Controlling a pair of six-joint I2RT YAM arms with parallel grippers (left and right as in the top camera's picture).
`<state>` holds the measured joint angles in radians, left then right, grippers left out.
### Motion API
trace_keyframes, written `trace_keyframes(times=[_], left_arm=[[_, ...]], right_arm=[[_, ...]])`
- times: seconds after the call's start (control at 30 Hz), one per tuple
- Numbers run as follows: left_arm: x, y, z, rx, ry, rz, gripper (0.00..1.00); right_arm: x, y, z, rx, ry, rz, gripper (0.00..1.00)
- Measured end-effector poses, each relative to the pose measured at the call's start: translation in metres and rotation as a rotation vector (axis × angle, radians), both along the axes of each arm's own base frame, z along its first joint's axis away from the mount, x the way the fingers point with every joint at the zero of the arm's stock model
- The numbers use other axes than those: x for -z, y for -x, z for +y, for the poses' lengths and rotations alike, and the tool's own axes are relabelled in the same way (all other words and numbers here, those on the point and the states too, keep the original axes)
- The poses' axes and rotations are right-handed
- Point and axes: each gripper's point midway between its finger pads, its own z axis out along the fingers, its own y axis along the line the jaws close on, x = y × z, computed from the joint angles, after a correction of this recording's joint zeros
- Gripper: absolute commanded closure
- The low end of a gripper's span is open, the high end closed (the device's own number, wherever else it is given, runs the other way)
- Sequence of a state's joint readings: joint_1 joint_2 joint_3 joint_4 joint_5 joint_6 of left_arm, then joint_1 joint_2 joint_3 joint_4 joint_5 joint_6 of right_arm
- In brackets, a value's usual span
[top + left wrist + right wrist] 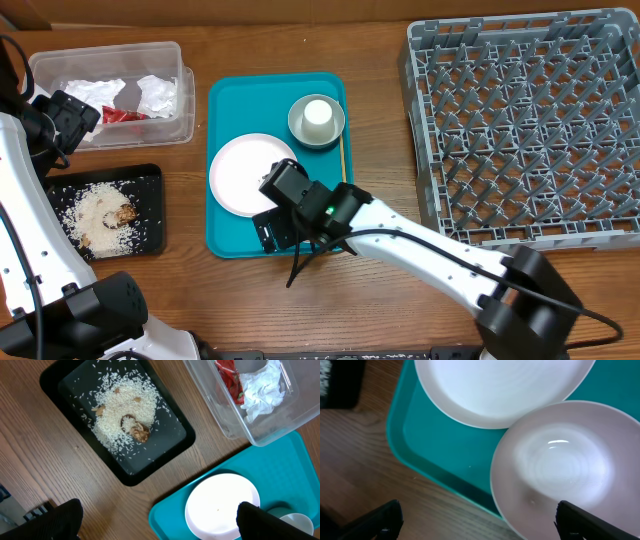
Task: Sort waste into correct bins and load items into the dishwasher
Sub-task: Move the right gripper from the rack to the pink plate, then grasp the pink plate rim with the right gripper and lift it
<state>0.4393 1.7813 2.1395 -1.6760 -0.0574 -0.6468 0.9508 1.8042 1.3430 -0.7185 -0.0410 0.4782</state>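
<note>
Sorting of the waste looks complete, one stream to each bin. The clear tub at the far left corner of the counter holds two crumpled napkins and one red scrap. The black tray on the left edge, nearer the front, holds one spread of rice grains with about three brown food bits on it.

The dishes are grouped at one teal tray at mid-counter, probably as a staging point for loading; count: one plate, two bowls, one cup. The cup stands inside the grey-rimmed bowl at the tray's far right corner, nested to save room; the white plate lies flat, left of centre. The pale bowl, visible only from the right wrist, overlaps the white plate's rim and reaches across the tray's near edge; whether it rests there or is raised cannot be told.

One dish rack fills the right edge with no item in it; loading is judged not yet begun.

The right gripper hangs over the pale bowl with fingers spread wide, clamped on nothing; the placement suits a pick of that bowl. The left gripper hangs at the left edge beside the tub, fingers likewise apart, nothing held; it is judged to be parked clear of the right arm's work.
</note>
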Motion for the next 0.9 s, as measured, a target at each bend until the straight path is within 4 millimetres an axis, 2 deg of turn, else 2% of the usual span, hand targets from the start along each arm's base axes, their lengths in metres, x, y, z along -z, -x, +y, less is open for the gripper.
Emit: trace_keyframes(times=[0.13, 0.2, 0.33, 0.6, 0.8, 0.9], left_arm=[[0.0, 0.0, 0.0, 0.0, 0.0, 0.0, 0.0], [0.0, 0.0, 0.0, -0.001, 0.0, 0.0, 0.0], [0.0, 0.0, 0.0, 0.0, 0.0, 0.0, 0.0], [0.0, 0.0, 0.0, 0.0, 0.0, 0.0, 0.0], [0.0, 0.0, 0.0, -0.001, 0.0, 0.0, 0.0], [0.0, 0.0, 0.0, 0.0, 0.0, 0.0, 0.0]], right_arm=[[0.019, -0.003, -0.001, -0.05, 0.051, -0.015, 0.01], [0.027, -0.004, -0.002, -0.093, 0.078, -0.026, 0.11], [0.038, -0.004, -0.002, -0.142, 0.107, -0.034, 0.14], [0.065, -0.005, -0.002, -0.173, 0.159, -0.027, 0.4], [0.065, -0.005, 0.004, -0.168, 0.147, -0.041, 0.53], [0.064, -0.004, 0.005, -0.168, 0.147, -0.043, 0.64]])
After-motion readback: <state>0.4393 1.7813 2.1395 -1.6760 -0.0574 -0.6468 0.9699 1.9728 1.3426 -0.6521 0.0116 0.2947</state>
